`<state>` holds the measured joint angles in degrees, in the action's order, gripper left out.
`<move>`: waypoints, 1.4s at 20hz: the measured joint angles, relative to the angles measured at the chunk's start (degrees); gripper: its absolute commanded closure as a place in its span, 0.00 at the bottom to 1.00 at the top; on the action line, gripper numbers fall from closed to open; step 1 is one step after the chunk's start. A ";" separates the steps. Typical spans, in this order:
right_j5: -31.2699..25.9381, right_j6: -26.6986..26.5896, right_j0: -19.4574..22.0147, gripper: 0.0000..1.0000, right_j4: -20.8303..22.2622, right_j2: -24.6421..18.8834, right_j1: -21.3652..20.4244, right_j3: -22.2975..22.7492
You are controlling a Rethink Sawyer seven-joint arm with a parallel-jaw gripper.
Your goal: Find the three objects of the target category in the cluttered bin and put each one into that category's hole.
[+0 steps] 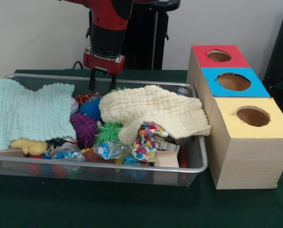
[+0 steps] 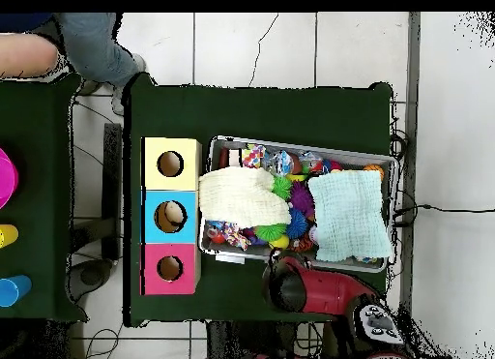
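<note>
The wire-mesh bin (image 1: 204, 159) is full of clutter, and it also shows in the overhead view (image 2: 302, 142). My gripper (image 1: 103, 89) hangs over the bin's far edge, open and empty, one dark finger (image 1: 92, 81) reaching down just behind the orange, black-striped plush (image 1: 87, 98). The yellow plush (image 1: 30, 146) lies at the front left, half under a mint cloth (image 1: 30, 111). The red-topped hole (image 1: 219, 56) is on the box farthest back, and also shows in the overhead view (image 2: 170, 268). From above, the arm (image 2: 290, 283) hides the gripper.
A cream cloth (image 1: 153, 111) covers the bin's right side. Blue (image 1: 90, 108), purple (image 1: 83, 127) and green (image 1: 108, 132) spiky balls lie between the cloths. Blue-topped (image 1: 233, 81) and yellow-topped (image 1: 252, 116) holes are in a row with the red one. A person's sleeve (image 2: 92, 45) shows at the overhead view's top left.
</note>
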<state>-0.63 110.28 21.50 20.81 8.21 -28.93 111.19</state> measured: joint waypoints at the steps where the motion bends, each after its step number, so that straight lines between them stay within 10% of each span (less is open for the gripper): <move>1: 0.28 0.00 0.00 0.00 0.00 0.09 0.13 0.01; 28: 1.33 0.00 0.69 0.00 1.32 0.52 0.79 -0.46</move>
<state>0.70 110.28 22.18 22.13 8.73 -28.14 110.74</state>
